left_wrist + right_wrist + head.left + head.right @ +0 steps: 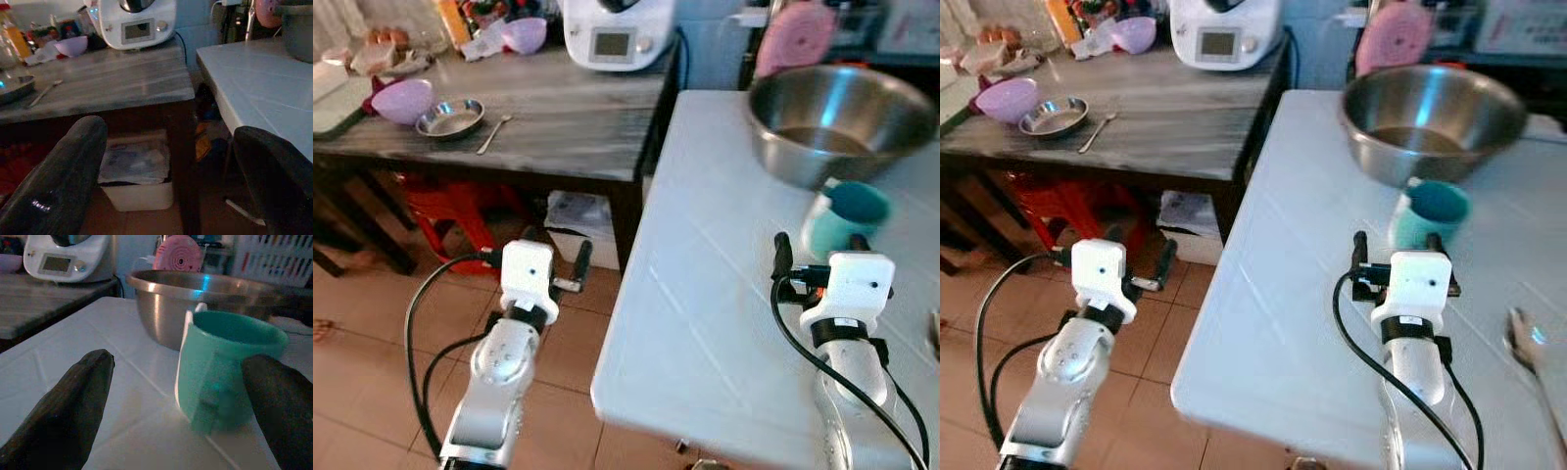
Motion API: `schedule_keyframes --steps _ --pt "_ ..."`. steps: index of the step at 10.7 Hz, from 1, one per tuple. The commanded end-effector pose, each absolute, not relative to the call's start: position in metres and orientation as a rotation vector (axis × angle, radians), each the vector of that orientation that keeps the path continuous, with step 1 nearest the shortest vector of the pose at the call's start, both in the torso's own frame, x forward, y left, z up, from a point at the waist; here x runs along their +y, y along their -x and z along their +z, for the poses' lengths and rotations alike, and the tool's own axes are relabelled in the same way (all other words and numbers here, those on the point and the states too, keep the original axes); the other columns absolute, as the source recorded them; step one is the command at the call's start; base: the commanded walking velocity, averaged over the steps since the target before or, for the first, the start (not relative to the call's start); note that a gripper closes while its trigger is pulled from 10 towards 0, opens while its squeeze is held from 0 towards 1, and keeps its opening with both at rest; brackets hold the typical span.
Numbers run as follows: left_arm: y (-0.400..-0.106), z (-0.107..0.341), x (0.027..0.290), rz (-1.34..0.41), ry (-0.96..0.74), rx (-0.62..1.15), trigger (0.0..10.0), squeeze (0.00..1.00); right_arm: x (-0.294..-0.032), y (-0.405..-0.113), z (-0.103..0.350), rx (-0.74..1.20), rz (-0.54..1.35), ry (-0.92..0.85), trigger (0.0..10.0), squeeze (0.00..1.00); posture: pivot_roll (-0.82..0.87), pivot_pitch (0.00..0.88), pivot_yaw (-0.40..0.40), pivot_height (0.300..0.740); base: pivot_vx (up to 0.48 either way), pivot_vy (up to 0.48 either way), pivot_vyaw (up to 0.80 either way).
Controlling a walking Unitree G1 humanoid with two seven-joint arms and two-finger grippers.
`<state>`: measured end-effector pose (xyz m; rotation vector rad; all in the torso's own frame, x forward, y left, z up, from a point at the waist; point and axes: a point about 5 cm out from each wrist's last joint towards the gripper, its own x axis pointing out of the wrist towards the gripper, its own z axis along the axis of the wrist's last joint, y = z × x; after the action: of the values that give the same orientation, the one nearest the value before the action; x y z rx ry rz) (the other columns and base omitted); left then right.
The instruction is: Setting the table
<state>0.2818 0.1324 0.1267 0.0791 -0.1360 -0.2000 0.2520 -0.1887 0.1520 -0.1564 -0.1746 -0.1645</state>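
Note:
A teal cup [847, 217] with a handle stands upright on the white table [705, 294], just in front of a large steel bowl [842, 117]. My right gripper [818, 250] is open over the table, right in front of the cup. In the right wrist view the cup [230, 367] sits between the two spread fingers, closer to one fingertip [274, 396], and I cannot tell whether that one touches it. A metal spoon [1528, 348] lies on the white table at the right. My left gripper [536, 253] is open and holds nothing, above the floor beside the white table.
A wooden table [578, 117] to the left carries a purple bowl [403, 98], a small steel dish [450, 117], a spoon [494, 134] and a white kitchen machine [617, 34]. Under it are a red stool [450, 206] and a white box [578, 220].

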Motion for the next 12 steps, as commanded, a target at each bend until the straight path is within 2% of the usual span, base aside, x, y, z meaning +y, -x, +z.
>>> schedule_keyframes --steps 1,12 --pt "-0.2804 0.1237 0.1391 -0.185 -0.084 -0.121 10.0 0.00 -0.1825 -0.2508 0.1500 -0.170 -0.151 0.145 10.0 0.00 -0.15 0.121 0.115 0.740 0.000 0.000 0.00" --pt "-0.2802 0.1211 0.1383 -0.180 -0.103 -0.095 10.0 0.00 -0.1807 -0.2513 0.1445 -0.149 -0.152 0.128 10.0 0.00 -0.15 0.135 0.119 0.740 0.000 0.023 0.00"
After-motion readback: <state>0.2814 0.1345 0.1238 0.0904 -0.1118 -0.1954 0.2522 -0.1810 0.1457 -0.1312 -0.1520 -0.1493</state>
